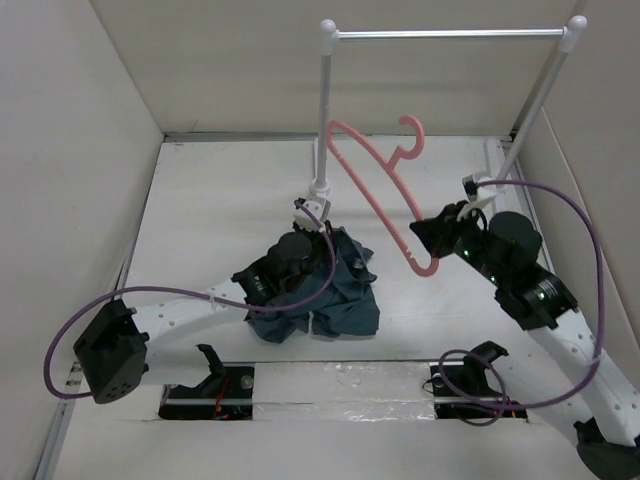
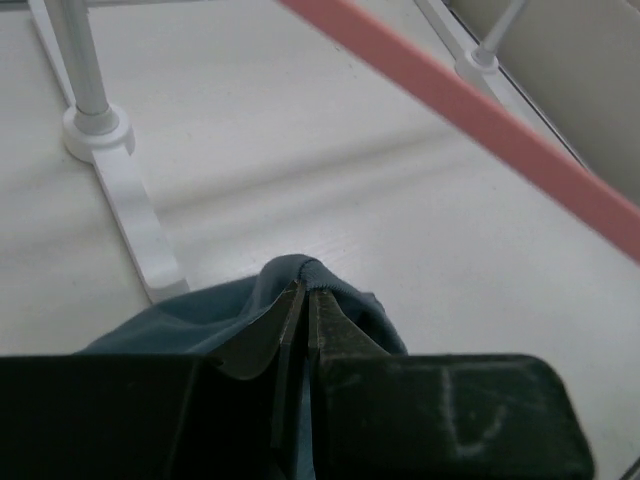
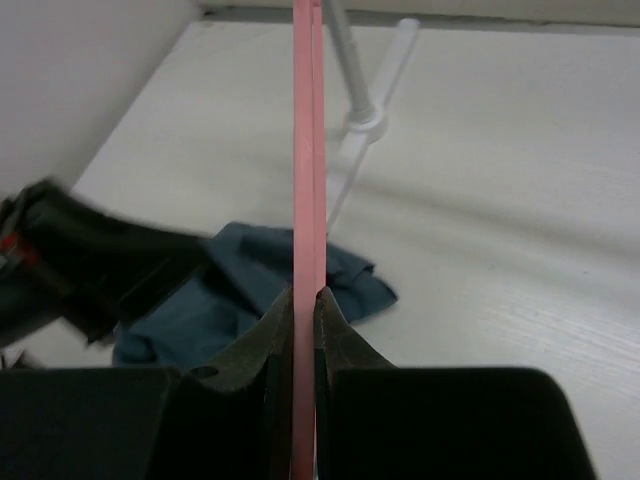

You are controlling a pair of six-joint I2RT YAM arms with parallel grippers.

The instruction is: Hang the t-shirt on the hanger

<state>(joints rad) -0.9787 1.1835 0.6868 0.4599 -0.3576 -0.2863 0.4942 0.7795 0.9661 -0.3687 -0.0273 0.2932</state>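
The dark teal-blue t-shirt (image 1: 335, 290) lies crumpled in the middle of the table. My left gripper (image 1: 318, 222) is shut on a fold of the t-shirt (image 2: 320, 272) at its far edge and lifts it a little. The salmon-pink hanger (image 1: 375, 185) hangs tilted in the air, its hook (image 1: 412, 135) up toward the rack. My right gripper (image 1: 428, 240) is shut on the hanger's lower end. In the right wrist view the hanger (image 3: 304, 150) runs straight up between the jaws, with the t-shirt (image 3: 235, 290) below it. A hanger arm (image 2: 480, 110) crosses the left wrist view.
A white-posted rack with a silver bar (image 1: 450, 33) stands at the back; its left post base (image 1: 319, 186) is just behind the shirt, also shown in the left wrist view (image 2: 95, 130). Beige walls close in the left, back and right. Purple cables loop from both arms.
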